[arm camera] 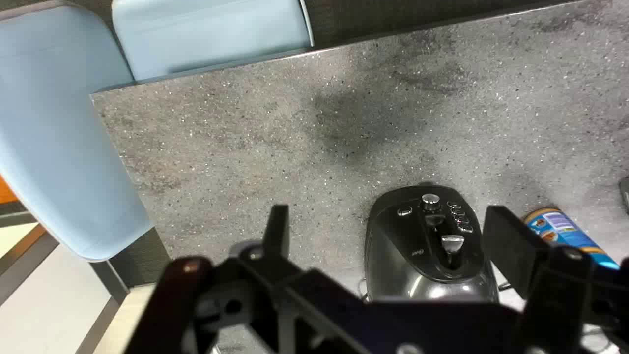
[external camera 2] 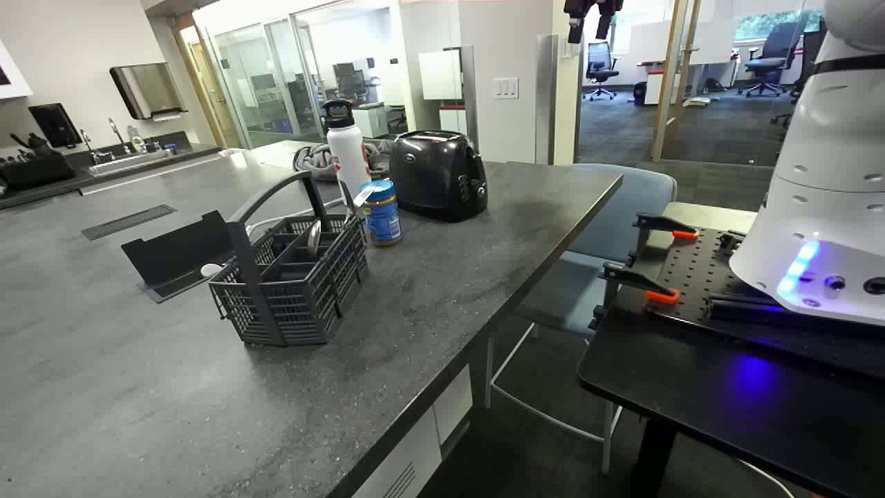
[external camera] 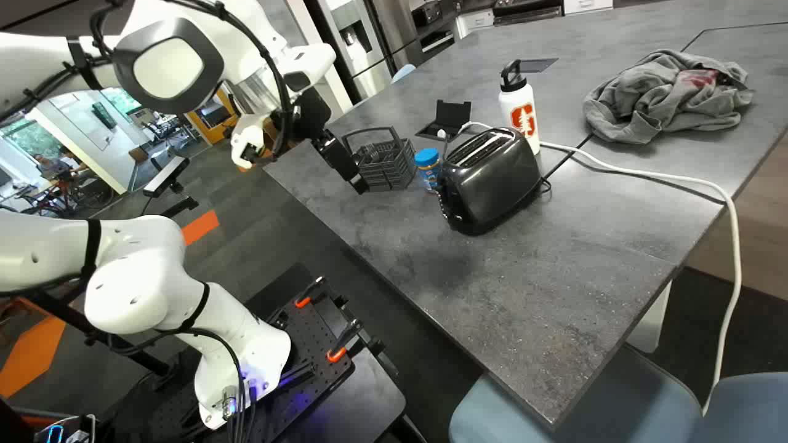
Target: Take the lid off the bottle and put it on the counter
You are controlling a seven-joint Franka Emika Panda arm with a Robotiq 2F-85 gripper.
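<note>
The bottle is a short jar with a blue printed label (external camera: 430,176); it stands upright beside the toaster in both exterior views (external camera 2: 384,221). The round blue lid (external camera: 426,156) sits on its top, also seen in an exterior view (external camera 2: 382,189). In the wrist view the bottle (arm camera: 560,228) is at the right, partly behind a finger, with a sliver of lid (arm camera: 608,261). The counter (external camera: 542,307) is dark grey. My gripper (arm camera: 390,231) is open and empty above the counter, fingers apart, the toaster showing between them. It appears high in an exterior view (external camera 2: 589,33).
A black toaster (external camera: 492,178) stands close beside the bottle. A grey cutlery basket (external camera 2: 297,297) with utensils is on its other side. A white bottle with dark cap (external camera: 519,111) and a white cable (external camera: 652,175) are behind. A grey cloth (external camera: 665,98) lies further off.
</note>
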